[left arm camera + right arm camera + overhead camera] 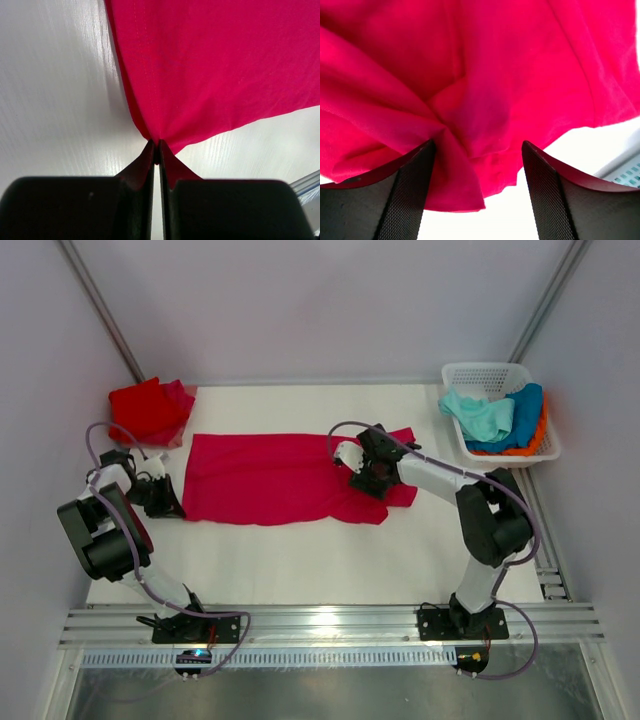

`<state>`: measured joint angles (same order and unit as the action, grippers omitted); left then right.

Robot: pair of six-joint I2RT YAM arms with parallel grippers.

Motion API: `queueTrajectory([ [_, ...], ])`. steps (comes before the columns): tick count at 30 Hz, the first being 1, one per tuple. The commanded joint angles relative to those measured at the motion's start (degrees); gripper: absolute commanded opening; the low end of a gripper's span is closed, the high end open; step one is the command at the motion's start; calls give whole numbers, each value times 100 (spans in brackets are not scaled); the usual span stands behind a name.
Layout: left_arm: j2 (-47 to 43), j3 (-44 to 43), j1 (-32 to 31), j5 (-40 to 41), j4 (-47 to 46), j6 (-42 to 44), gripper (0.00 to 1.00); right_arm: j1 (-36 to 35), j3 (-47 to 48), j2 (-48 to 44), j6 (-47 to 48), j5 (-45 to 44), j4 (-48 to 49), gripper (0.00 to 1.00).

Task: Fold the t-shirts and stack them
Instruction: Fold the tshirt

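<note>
A crimson-pink t-shirt (270, 477) lies spread across the middle of the white table, folded lengthwise. My left gripper (170, 502) is shut on its near left corner; the left wrist view shows the pinched cloth (200, 65) at my left gripper's tips (157, 150). My right gripper (362, 478) is open over the shirt's bunched right end, and in the right wrist view the cloth (470, 100) lies between the spread jaws of that gripper (477, 150). A folded red t-shirt (148, 408) sits at the back left. Mint-green (480, 415), blue (520, 415) and orange (540, 440) shirts lie in the basket.
The white lattice basket (485, 372) stands at the back right corner. A metal rail (330, 622) runs along the near table edge, where both arm bases are bolted. White walls close in the table on three sides.
</note>
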<state>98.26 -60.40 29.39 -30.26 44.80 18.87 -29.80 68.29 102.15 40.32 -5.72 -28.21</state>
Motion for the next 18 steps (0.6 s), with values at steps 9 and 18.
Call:
queueTrajectory([
  [9,-79,81,14,-208,56,161,6,-26,-1124,-2591,28,492,563,74],
  [18,-96,81,6,-366,117,134,6,-26,-1547,-3421,810,1828,-922,71],
])
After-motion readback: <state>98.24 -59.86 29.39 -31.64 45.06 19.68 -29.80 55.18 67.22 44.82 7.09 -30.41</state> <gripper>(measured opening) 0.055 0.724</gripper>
